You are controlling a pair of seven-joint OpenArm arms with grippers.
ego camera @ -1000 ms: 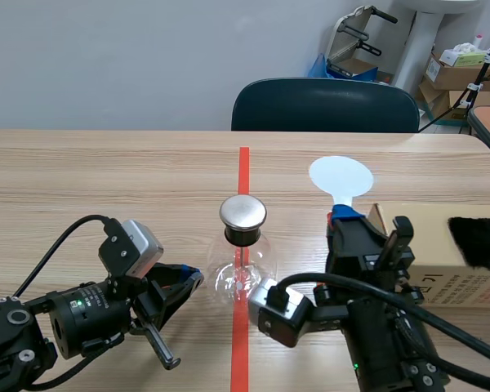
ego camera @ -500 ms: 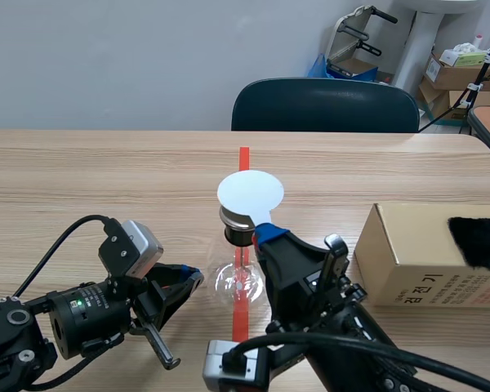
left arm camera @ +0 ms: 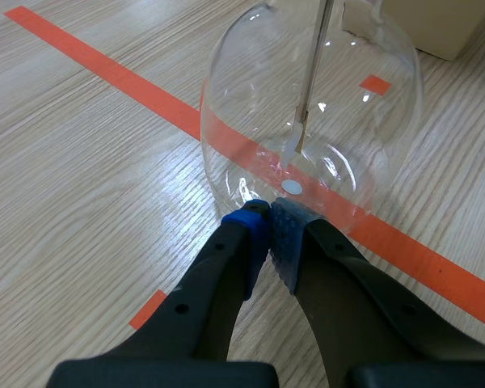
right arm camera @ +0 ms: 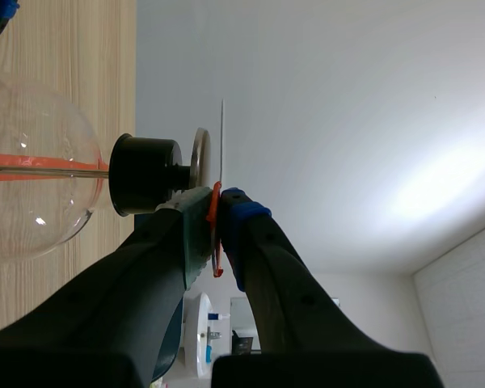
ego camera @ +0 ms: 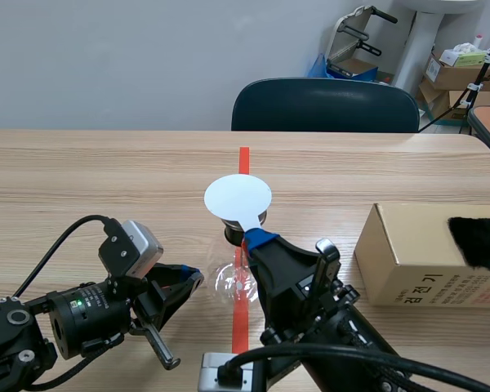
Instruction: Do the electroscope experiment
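Electroscope (ego camera: 237, 282) was seen at lower centre; white paddle (ego camera: 238, 198) was pinched by the right gripper (ego camera: 256, 238) just over its metal cap (right arm camera: 200, 158); left gripper (ego camera: 193, 280) was pressed together beside the glass.

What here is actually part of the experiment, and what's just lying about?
Part of the job:
clear glass flask with black stopper and metal cap
white round flat paddle, gripped in the right claw
left claw, shut, at the flask's base
black fur on the brown cardboard box

Just lying about:
dark green chair
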